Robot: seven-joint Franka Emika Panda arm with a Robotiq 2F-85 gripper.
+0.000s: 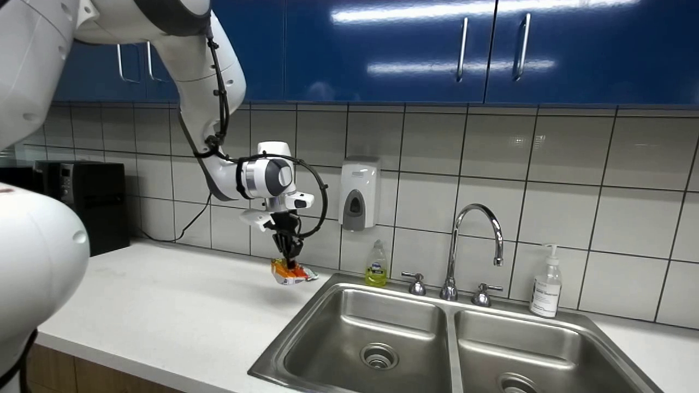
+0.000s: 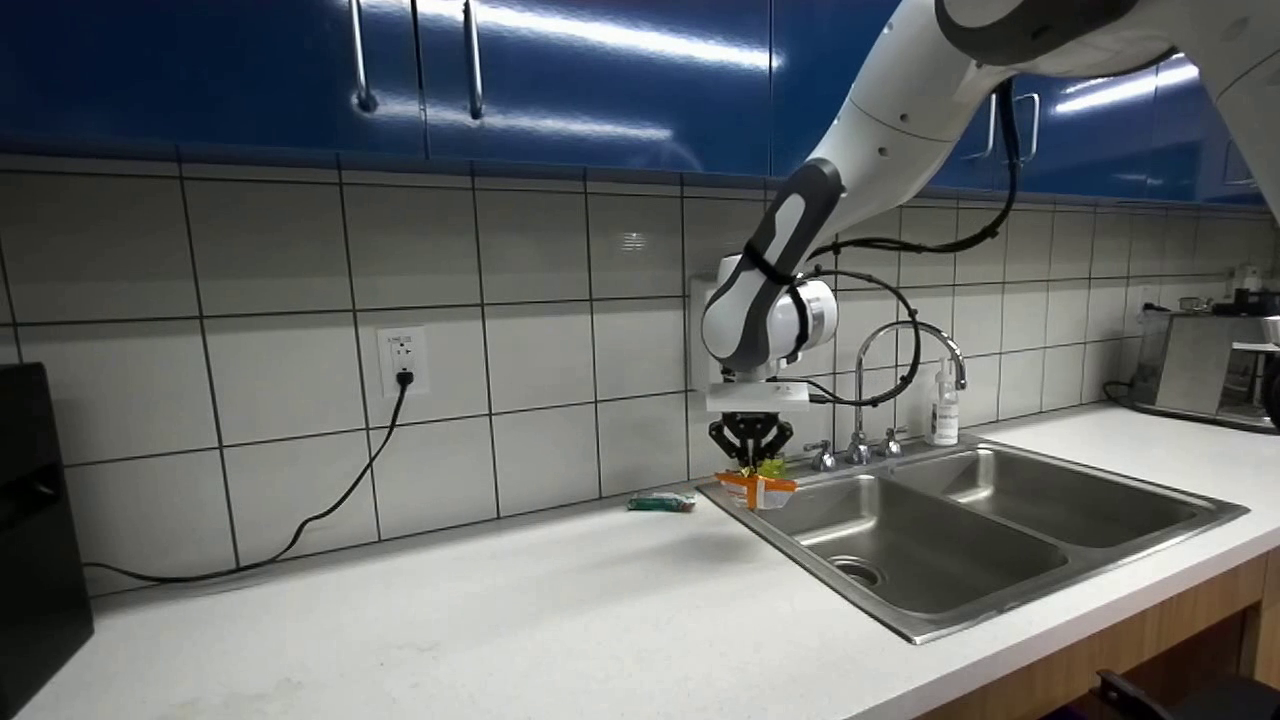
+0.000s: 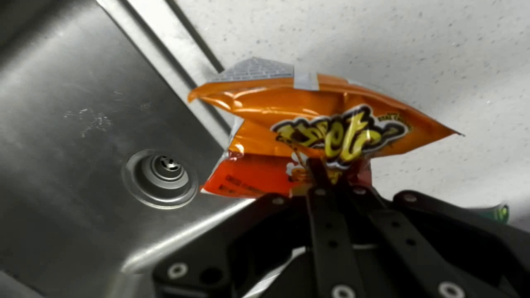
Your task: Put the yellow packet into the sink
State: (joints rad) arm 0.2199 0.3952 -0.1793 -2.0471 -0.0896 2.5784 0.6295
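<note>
The yellow packet, orange-yellow with red parts, shows in both exterior views (image 1: 283,273) (image 2: 745,487) and large in the wrist view (image 3: 265,99). My gripper (image 1: 290,263) is shut on its middle and holds it pinched and folded, a little above the counter beside the sink. The gripper also shows in an exterior view (image 2: 750,466) and in the wrist view (image 3: 331,176). The fingertips are partly hidden by the packet. The stainless double-basin sink (image 1: 452,349) lies beside the packet. Its near rim (image 2: 820,570) and one bowl with a round drain (image 3: 83,82) show too.
A small green packet (image 2: 660,502) lies on the counter by the wall. A yellow-green soap bottle (image 1: 376,267), the chrome faucet (image 1: 453,251) with its handles, and a sanitizer bottle (image 1: 546,289) stand behind the sink. A dispenser (image 1: 359,191) hangs on the wall.
</note>
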